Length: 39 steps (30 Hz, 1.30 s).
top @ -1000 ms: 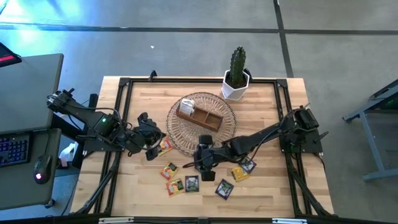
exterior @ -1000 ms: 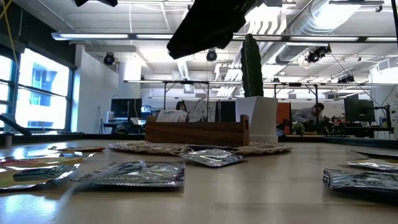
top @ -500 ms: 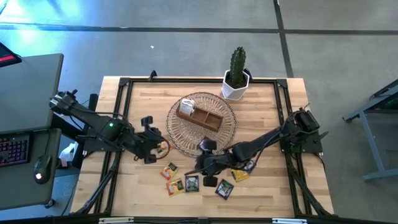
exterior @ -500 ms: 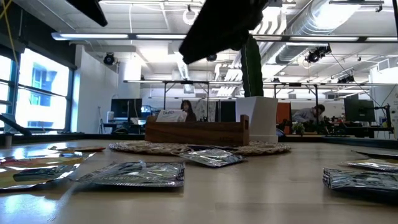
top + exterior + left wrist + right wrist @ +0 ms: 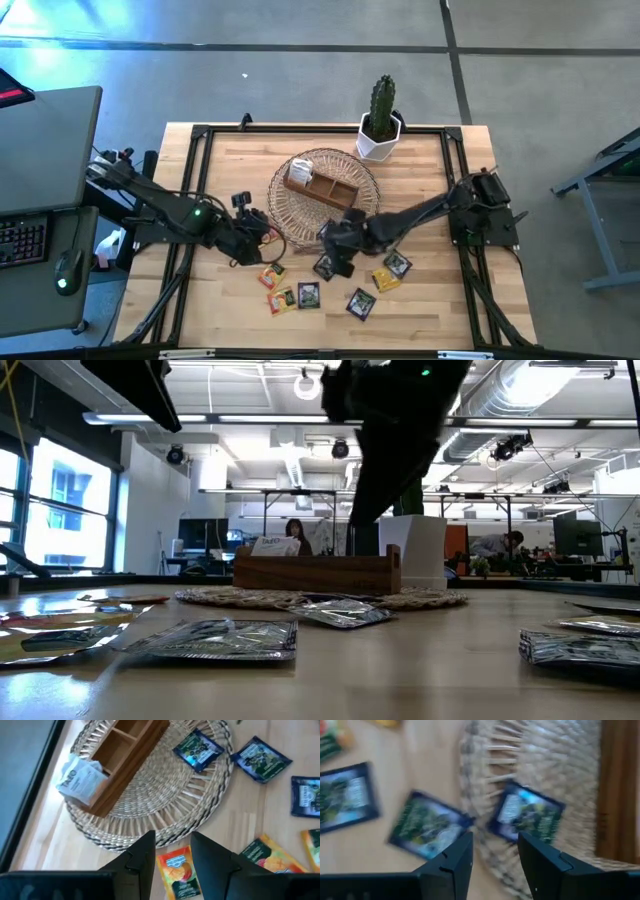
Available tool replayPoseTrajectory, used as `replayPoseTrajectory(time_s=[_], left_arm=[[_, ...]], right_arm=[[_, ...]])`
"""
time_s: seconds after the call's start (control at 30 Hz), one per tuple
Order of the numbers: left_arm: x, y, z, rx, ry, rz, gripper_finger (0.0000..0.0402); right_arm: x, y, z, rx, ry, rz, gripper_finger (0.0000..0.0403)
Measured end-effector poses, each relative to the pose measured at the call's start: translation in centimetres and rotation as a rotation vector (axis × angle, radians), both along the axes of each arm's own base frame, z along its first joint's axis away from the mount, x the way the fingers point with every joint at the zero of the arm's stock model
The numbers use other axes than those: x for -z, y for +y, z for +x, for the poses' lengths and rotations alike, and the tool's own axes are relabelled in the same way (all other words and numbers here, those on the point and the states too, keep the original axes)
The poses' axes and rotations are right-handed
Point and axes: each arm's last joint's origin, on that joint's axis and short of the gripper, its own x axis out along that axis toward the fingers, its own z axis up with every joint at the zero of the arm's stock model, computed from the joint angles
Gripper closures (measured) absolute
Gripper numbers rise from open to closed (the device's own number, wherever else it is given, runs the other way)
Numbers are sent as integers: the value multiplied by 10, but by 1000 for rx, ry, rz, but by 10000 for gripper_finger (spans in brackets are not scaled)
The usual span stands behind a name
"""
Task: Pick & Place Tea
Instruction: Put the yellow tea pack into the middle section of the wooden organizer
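The left gripper (image 5: 172, 857), jaws spread, hangs over the orange tea packet (image 5: 178, 868), which lies between its fingertips (lengthwise along them), just outside the wicker basket (image 5: 150, 815); the right gripper (image 5: 492, 865) is also spread.

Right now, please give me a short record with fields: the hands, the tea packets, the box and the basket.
left hand: open, over an orange tea packet beside the round wicker basket
right hand: open, over the basket rim
dark blue tea packet: lying on the basket
brown wooden compartment box: on the basket, one white tea packet inside
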Motion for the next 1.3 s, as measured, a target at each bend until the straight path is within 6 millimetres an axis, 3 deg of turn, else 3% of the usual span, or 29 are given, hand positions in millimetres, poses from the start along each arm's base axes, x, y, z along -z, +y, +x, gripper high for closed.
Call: replayPoseTrajectory(time_s=[0.33,0.43,0.53,0.67,0.97,1.17,1.3], left_arm=[[-19,32,-60,-219,87,-16,279],[-15,38,-74,-262,91,-106,279],[-1,41,-84,-322,72,-235,279],[33,44,-91,-435,1,-391,279],[113,42,-92,-629,-109,-684,280],[131,39,-88,-652,-163,-795,280],[135,39,-89,-680,-174,-817,280]], right_arm=[[-12,-19,30,-142,-243,-40,248],[-2,-25,43,-180,-301,-73,249],[15,-29,57,-223,-343,-103,249],[33,-37,72,-279,-401,-163,250],[53,-48,89,-358,-497,-189,262],[64,-55,96,-395,-553,-138,269],[59,-60,112,-388,-564,-141,269]])
